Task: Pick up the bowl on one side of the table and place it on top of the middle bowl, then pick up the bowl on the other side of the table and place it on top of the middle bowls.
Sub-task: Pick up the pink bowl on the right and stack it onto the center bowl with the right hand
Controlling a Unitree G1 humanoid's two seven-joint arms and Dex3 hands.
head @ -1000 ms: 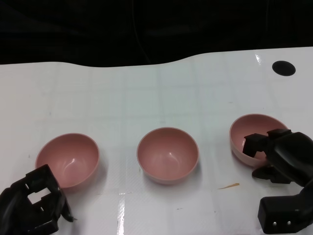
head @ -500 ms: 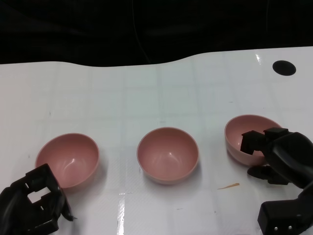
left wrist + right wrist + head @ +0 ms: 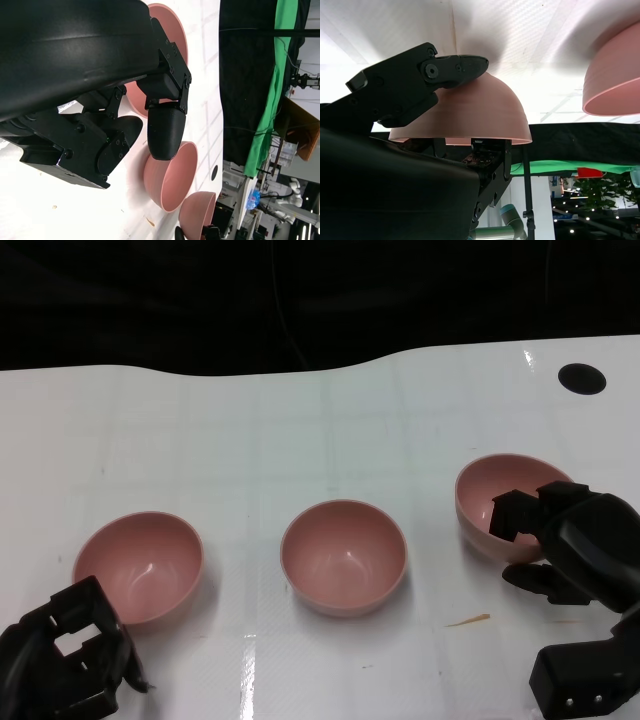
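Note:
Three pink bowls are on the white table. The left bowl point(image 3: 140, 565) and the middle bowl point(image 3: 343, 555) sit flat. My right hand point(image 3: 565, 545) pinches the rim of the right bowl point(image 3: 495, 500), which is tilted and raised off the table. In the right wrist view a finger lies over that bowl's point(image 3: 470, 112) outer wall and another is inside its rim; the middle bowl point(image 3: 615, 80) shows beside it. My left hand point(image 3: 65, 655) rests at the near left, just in front of the left bowl point(image 3: 170, 35), holding nothing, fingers curled in.
A small orange scrap point(image 3: 468, 620) lies on the table near the right hand. A black round hole point(image 3: 580, 378) is in the table's far right corner. The table's far edge curves against a dark background.
The right hand has lifted the right bowl and moved it up and slightly left, toward the middle. The left hand and the other two bowls have not moved.

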